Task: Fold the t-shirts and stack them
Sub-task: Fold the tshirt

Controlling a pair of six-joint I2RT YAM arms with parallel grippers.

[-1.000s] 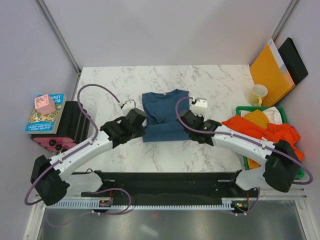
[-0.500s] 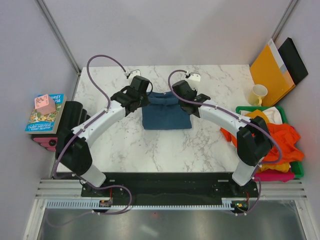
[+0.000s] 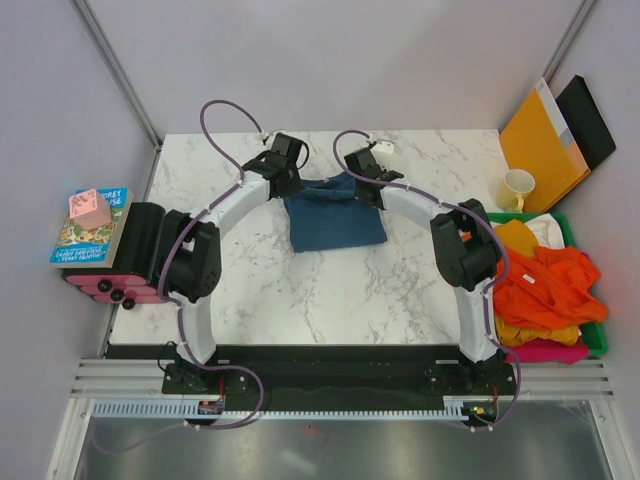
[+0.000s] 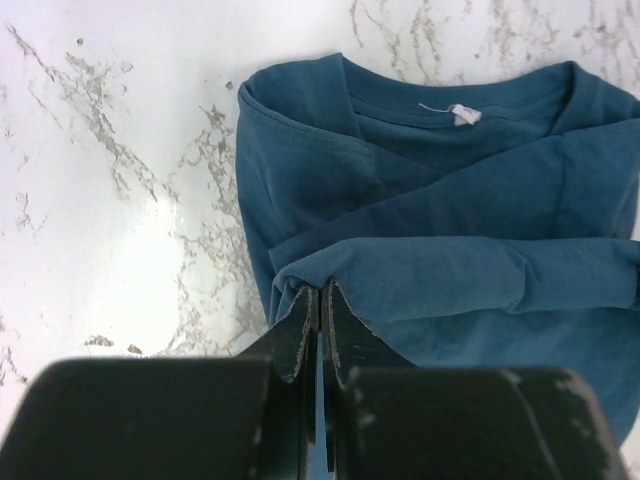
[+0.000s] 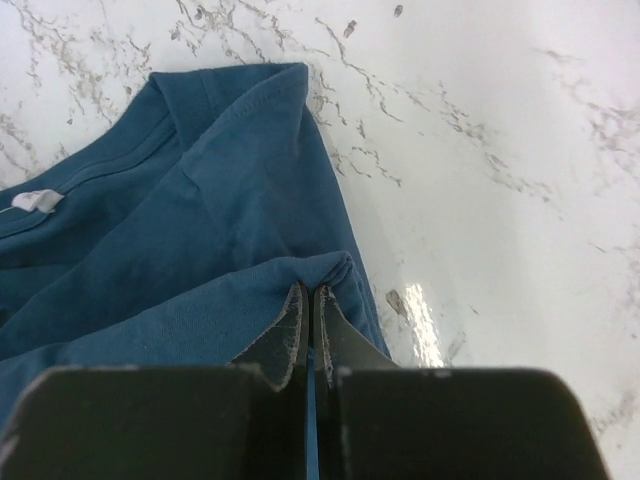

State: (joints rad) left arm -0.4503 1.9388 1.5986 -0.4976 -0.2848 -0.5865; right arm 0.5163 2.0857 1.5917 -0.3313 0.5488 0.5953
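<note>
The dark teal-blue soft cloth t-shirt (image 3: pixel 335 225) lies mid-table, twelve o'clock from the arm bases (image 3: pixel 195 372). The left gripper (image 4: pixel 320 300) and right gripper (image 5: pixel 308 300) each clamp its lower edge, fingers closed on cloth, short of the collar (image 4: pixel 455 95). This looks like the edge-to-collar fold. Next, lay the edge square at twelve o'clock, then release.

Seen from above, the far corners of the teal t-shirt (image 3: pixel 335 222) are hidden under the left gripper (image 4: pixel 320 302) and right gripper (image 5: pixel 308 300). Well to its right, a pink t-shirt (image 3: pixel 545 352) lies mostly buried beneath orange t-shirts (image 3: pixel 555 290).
</note>
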